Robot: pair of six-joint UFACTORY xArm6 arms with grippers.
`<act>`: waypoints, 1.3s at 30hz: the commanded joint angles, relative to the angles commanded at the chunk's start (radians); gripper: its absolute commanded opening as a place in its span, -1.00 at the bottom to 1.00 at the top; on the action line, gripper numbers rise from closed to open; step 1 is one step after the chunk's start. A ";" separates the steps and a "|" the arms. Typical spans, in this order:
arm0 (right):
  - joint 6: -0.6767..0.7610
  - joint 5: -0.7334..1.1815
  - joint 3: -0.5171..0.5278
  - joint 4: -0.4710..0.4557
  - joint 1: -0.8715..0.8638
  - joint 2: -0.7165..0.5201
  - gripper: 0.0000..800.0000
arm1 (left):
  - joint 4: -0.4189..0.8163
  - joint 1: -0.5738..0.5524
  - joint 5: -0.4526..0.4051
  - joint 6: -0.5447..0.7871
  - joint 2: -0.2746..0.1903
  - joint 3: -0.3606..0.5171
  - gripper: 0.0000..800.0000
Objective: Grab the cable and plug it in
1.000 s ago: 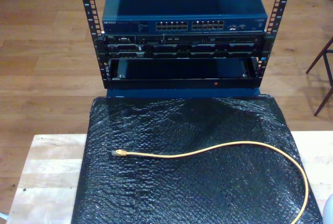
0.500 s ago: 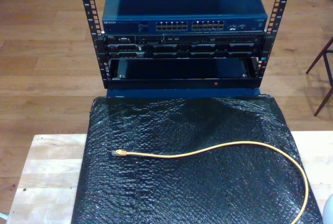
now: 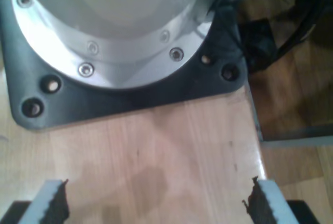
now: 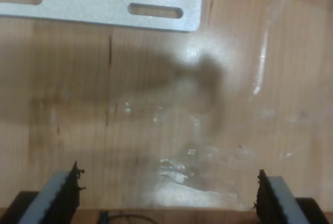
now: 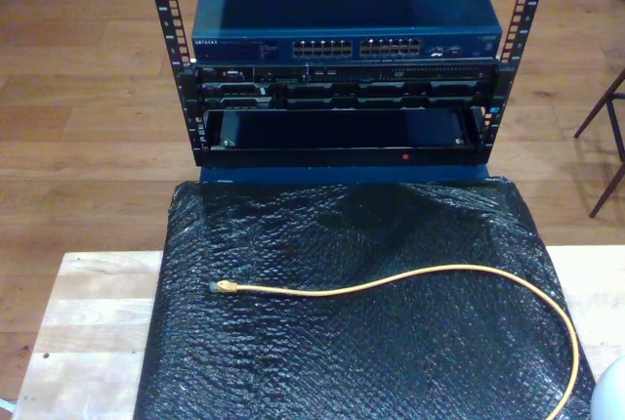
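Currently my first gripper point(image 3: 156, 203) hangs with jaws spread wide over bare wooden tabletop point(image 3: 156, 151), arm base plate point(image 3: 130, 94) ahead. My second gripper point(image 4: 169, 195) likewise gapes, empty. Cable point(image 5: 391, 281) lies on black wrap point(image 5: 342, 342), well apart.

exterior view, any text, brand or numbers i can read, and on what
"NETGEAR", just legible: white lettering at the exterior view's left end of the blue switch front.
Small print beside it and the port labels: too blurred to read.
Panels below the switch: markings unreadable.
The cable: no text seen.

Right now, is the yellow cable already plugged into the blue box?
No, the cable lies loose on the black mat, its plug free.
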 joint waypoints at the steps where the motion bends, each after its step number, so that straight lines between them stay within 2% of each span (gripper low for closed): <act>1: 0.015 0.025 -0.015 -0.002 0.000 0.000 0.99 | 0.000 0.000 0.008 -0.002 0.000 -0.003 1.00; 6: 0.055 0.104 -0.081 0.000 0.000 0.000 0.99 | 0.000 -0.002 0.028 -0.011 -0.017 -0.021 1.00; 10: 0.158 0.164 -0.150 0.000 0.003 0.008 0.99 | 0.000 -0.003 0.058 -0.012 -0.020 -0.041 1.00; 16: 0.265 0.256 -0.256 0.008 0.003 0.028 0.99 | -0.006 -0.017 0.143 -0.048 -0.017 -0.126 1.00; 22: 0.410 0.305 -0.325 0.014 0.018 0.029 0.99 | -0.021 -0.109 0.222 -0.147 -0.020 -0.160 1.00; 29: 0.580 0.322 -0.367 0.018 0.132 0.041 0.98 | -0.101 -0.235 0.299 -0.253 -0.020 -0.222 1.00; 34: 0.674 0.353 -0.404 0.021 0.181 0.049 0.98 | -0.117 -0.333 0.308 -0.338 -0.014 -0.252 1.00; 39: 0.747 0.396 -0.460 0.091 0.235 0.075 0.98 | -0.117 -0.397 0.318 -0.402 -0.011 -0.265 1.00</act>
